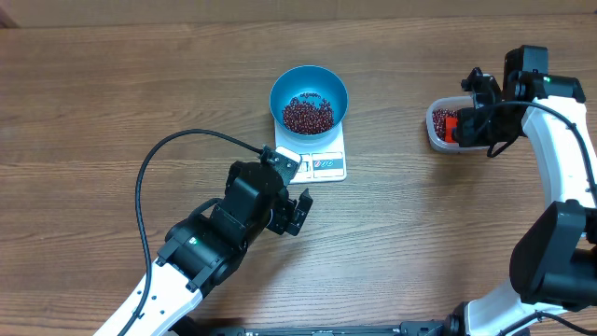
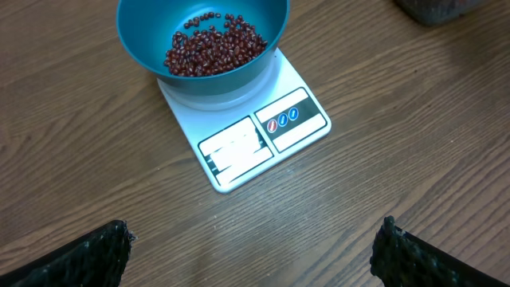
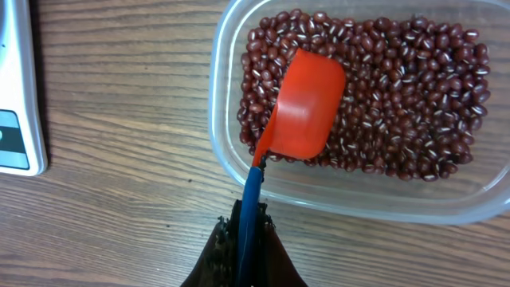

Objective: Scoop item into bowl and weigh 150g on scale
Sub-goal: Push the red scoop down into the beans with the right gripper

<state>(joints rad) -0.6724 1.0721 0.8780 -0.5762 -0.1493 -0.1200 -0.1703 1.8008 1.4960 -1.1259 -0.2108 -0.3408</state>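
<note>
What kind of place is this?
Probably a robot lab bench, not a kitchen: wood-grain table, left arm, right arm, and just a scale, blue bowl, and tub of beans with scoop.

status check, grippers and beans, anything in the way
Left gripper open, near the scale. Right gripper shut on the scoop, head in the beans in the tub. Bowl on scale, part filled. Nothing in the way.

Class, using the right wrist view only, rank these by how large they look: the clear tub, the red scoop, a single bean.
1. clear tub
2. red scoop
3. bean, by far the smallest
</note>
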